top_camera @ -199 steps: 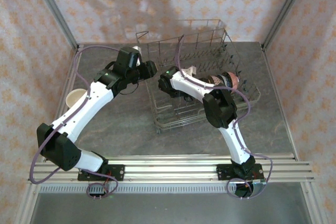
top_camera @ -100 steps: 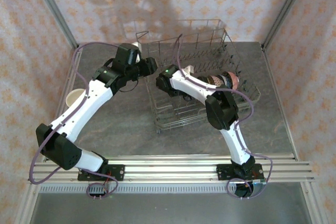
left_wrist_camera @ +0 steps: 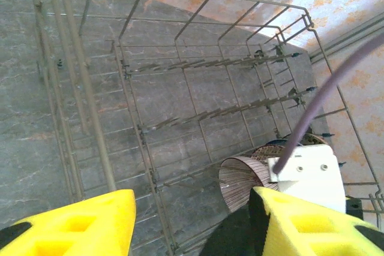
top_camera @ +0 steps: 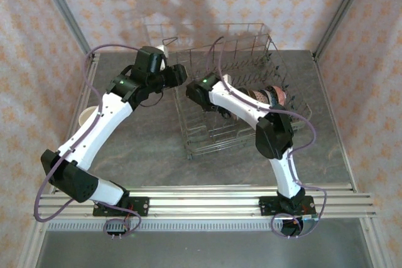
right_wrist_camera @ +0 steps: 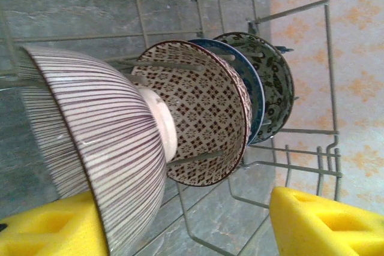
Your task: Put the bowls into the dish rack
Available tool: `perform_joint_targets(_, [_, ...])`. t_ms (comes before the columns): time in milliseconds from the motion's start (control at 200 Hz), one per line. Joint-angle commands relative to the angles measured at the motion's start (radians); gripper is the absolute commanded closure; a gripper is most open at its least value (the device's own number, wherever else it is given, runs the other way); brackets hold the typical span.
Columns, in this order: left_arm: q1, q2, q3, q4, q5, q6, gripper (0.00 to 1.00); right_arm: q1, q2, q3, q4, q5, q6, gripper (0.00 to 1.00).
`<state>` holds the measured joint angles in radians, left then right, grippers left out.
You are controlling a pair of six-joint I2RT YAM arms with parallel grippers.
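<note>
The grey wire dish rack (top_camera: 295,114) stands at the table's middle right. Several bowls stand on edge between its tines: a striped one (right_wrist_camera: 102,142), a brown-patterned one (right_wrist_camera: 204,106), a blue one (right_wrist_camera: 257,97) and a dark flowered one (right_wrist_camera: 277,79). My right gripper (right_wrist_camera: 186,226) is open inside the rack. The striped bowl leans by its left finger (right_wrist_camera: 48,229), while the right finger is well apart. My left gripper (top_camera: 181,75) hangs open over the rack's left wall with nothing between its fingers (left_wrist_camera: 66,226). A cream bowl (top_camera: 88,116) sits at the table's left edge.
The rack's tall wire sides (left_wrist_camera: 90,118) and tine rows (left_wrist_camera: 204,64) lie right under the left gripper. The right arm's white link (left_wrist_camera: 309,172) and purple cable (left_wrist_camera: 324,94) cross beside it. Bare grey table (top_camera: 144,149) lies in front of the rack.
My right gripper has opened wider and its wrist has drawn back a little. The left gripper has shifted slightly farther back. The rack's far left corner has stayed in place in the top view.
</note>
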<state>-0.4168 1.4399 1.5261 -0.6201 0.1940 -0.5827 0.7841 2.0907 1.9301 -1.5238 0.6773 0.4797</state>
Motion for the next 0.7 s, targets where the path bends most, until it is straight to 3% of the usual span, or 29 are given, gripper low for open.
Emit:
perform_joint_targets(0, [0.024, -0.002, 0.037, -0.071, -0.026, 0.030, 0.46, 0.009, -0.106, 0.007, 0.035, -0.004, -0.082, 0.34])
perform_joint_targets(285, [0.049, -0.033, 0.037, -0.121, -0.067, 0.067, 0.45, 0.012, -0.127, 0.002, 0.103, -0.053, -0.145, 0.33])
perform_joint_targets(515, [0.152, -0.113, 0.021, -0.199, -0.094, 0.094, 0.42, 0.006, -0.210, 0.065, 0.134, -0.084, -0.221, 0.33])
perform_joint_targets(696, [0.289, -0.193, -0.064, -0.255, -0.089, 0.107, 0.39, -0.088, -0.287, 0.064, 0.132, -0.096, -0.264, 0.32])
